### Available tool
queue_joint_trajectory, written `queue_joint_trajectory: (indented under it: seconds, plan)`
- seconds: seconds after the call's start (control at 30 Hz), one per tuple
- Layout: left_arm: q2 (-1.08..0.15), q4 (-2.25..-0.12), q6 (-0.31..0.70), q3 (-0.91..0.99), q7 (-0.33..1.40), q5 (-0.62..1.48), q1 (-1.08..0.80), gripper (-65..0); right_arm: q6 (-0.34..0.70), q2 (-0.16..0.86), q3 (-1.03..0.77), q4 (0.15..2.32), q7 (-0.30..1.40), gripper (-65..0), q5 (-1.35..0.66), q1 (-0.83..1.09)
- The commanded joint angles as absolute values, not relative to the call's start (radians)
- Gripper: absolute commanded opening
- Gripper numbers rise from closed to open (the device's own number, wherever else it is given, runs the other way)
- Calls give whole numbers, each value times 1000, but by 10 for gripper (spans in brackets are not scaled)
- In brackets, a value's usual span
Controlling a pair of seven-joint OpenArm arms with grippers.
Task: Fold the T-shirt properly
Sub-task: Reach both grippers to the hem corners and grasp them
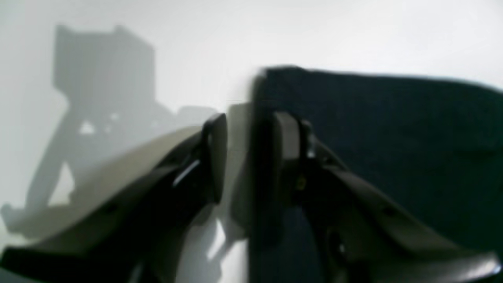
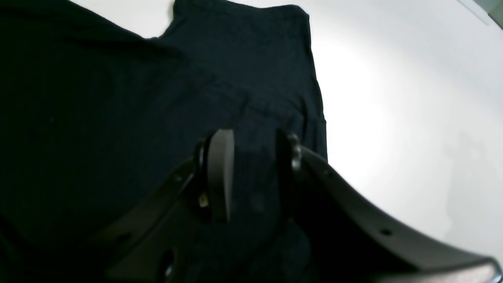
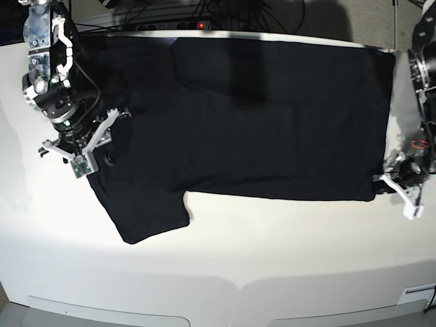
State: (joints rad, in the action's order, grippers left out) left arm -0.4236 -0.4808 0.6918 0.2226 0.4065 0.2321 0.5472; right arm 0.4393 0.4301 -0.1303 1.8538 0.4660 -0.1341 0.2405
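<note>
The left pincer (image 1: 249, 157) hangs low over the white surface (image 1: 314, 35), its two dark jaws standing apart with a clear gap between them and nothing caught inside. One jaw is over bare white, the other over the corner of the large black short-sleeved cloth T-shirt (image 1: 393, 129), whose edge runs just beside the gap and away past the jaw tips.

The right pincer (image 2: 253, 173) is likewise released, jaws parted above dark fabric, with no fold pinched between them. Beyond its tips the T-shirt (image 2: 243, 78) stretches on to a sleeve, and to one side of the pincer the pale surface (image 2: 412, 98) lies bare.

From the base view, the T-shirt (image 3: 259, 116) lies spread flat across the surface (image 3: 218, 266), plain side up, between the two arms: the right pincer (image 3: 102, 133) at the sleeve end, the left pincer (image 3: 392, 174) at the hem corner. Cables (image 3: 204, 10) run behind the far edge.
</note>
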Motion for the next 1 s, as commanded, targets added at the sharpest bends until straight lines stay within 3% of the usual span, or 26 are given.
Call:
queue_joint_trajectory:
  seconds: [0.0,0.33,0.57,0.77,0.97]
  plan:
    - [-440,-485,698,226,384,204,585,-458,439,443,-138,1871,451,-461,-138,233]
    - [-385,-483,698,226,468,158,582,-471,438,443,-138,1871,468,-461,-135,232]
    - [-384,-483,698,227,558,242,579,-650,438,443,-138,1871,453,-461,-135,197]
    - [-384,-483,698,227,553,435,579,-650,437,443,-137,1835,473,-461,-136,110]
    - [-380,-483,698,227,550,551,579,-650,438,443,-136,1544,500,-461,-220,-86]
